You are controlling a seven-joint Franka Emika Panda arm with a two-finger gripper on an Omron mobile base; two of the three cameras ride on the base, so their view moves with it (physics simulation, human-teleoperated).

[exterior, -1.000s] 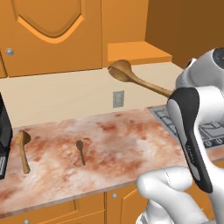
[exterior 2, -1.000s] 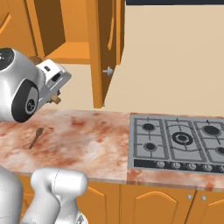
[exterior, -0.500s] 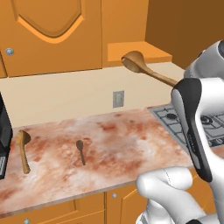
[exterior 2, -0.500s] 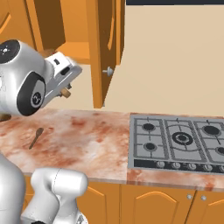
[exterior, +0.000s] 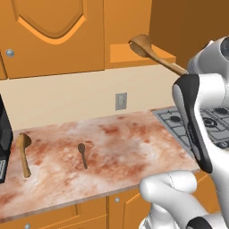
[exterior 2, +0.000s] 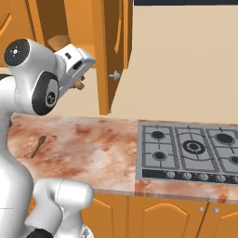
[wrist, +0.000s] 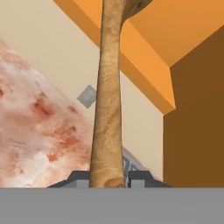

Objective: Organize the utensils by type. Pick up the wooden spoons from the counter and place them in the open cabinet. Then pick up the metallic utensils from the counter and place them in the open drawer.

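Observation:
My gripper point(wrist: 107, 176) is shut on the handle of a long tan wooden spoon point(wrist: 107, 109). I hold that spoon high, its bowl point(exterior: 140, 45) over the front of the open cabinet's orange shelf point(exterior: 117, 53). From the right, the hand point(exterior 2: 74, 67) sits beside the open cabinet door point(exterior 2: 113, 42). A second wooden spoon point(exterior: 23, 153) lies on the counter point(exterior: 129, 147) at the left. A small dark brown wooden spoon point(exterior: 82, 154) lies near the counter's middle. The drawer is out of view.
A gas hob point(exterior 2: 191, 149) is set into the counter to the right. A wall socket point(exterior: 120, 101) sits under the shelf. A black appliance point(exterior: 3, 136) stands at the counter's left end. The cabinet door's silver knob point(exterior 2: 115, 75) sticks out close to the hand.
The arm has carried the held wooden spoon rightward and a little higher; its bowl went from below the shelf's front to over it. The spoons on the counter have not moved.

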